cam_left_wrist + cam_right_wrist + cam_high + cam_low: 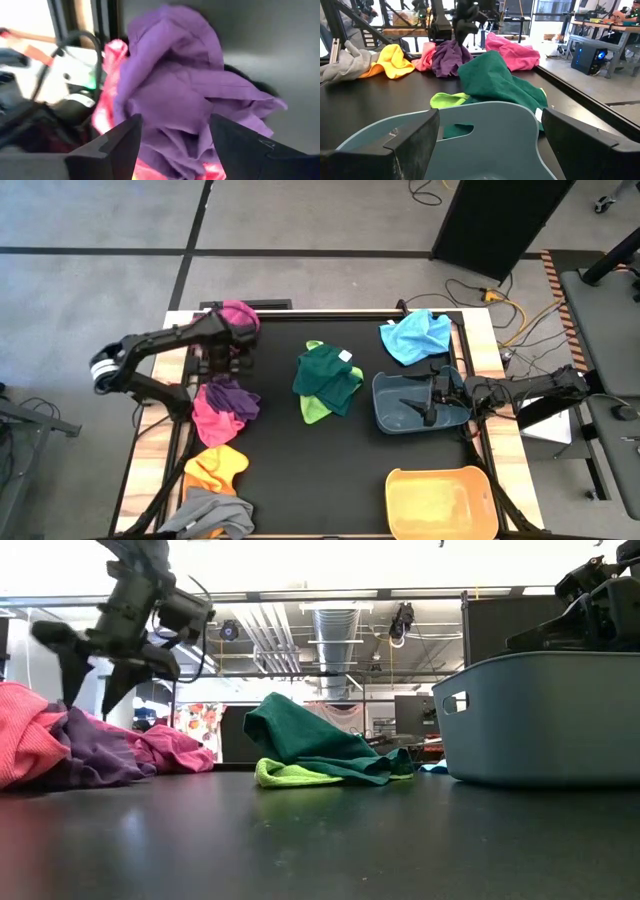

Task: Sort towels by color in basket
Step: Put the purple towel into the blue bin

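Observation:
My left gripper point(225, 365) point(175, 122) points down, open, just above the purple towel point(170, 85) point(235, 393), its fingers clear of the cloth in the low view point(95, 690). The purple towel lies on the pink towel point(212, 423). A magenta towel point(238, 315) sits at the far left. An orange-yellow towel point(215, 465) and a grey towel point(210, 515) lie near the front left. A dark green towel point(328, 375) rests on a lime towel point(316, 412) mid-table. A light blue towel point(415, 335) lies far right. My right gripper point(432, 395) point(490, 125) waits open and level over the grey-blue basket point(395, 410).
A yellow basket point(440, 500) stands at the front right. The bare black tabletop point(310, 480) lies between the left-hand towels and the baskets. Cables and a dark cabinet point(500, 220) are on the floor beyond the far edge.

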### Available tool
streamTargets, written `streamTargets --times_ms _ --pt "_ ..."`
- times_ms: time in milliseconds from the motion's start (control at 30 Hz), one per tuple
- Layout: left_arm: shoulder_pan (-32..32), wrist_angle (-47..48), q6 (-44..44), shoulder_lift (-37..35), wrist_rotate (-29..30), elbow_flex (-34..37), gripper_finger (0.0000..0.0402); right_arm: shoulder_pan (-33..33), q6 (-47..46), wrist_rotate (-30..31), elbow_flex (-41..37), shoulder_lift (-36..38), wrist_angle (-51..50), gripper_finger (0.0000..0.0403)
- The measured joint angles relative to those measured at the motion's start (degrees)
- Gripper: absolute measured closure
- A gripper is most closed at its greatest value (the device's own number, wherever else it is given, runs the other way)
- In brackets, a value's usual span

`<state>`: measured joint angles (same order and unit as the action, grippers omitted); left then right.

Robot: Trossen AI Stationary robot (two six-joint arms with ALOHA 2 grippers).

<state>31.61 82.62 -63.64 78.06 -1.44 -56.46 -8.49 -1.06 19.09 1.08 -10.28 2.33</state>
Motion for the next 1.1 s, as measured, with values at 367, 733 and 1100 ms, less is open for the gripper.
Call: streamTargets --times_ms 367,733,1100 --pt "11.2 6.2 22.0 12.3 -0.6 -5.8 0.0182 0.0 0.0 0.0 0.0 0.0 0.0 0.006" --pt "11.7 6.3 31.0 23.7 0.1 -3.5 0.0182 0.0 0.0 0.0 0.0 0.0 0.0 0.006" --pt "8.7 1.4 36.1 27.8 4.9 0.1 0.0278 0.0 4.2 0.0 0.0 0.0 0.1 0.006"
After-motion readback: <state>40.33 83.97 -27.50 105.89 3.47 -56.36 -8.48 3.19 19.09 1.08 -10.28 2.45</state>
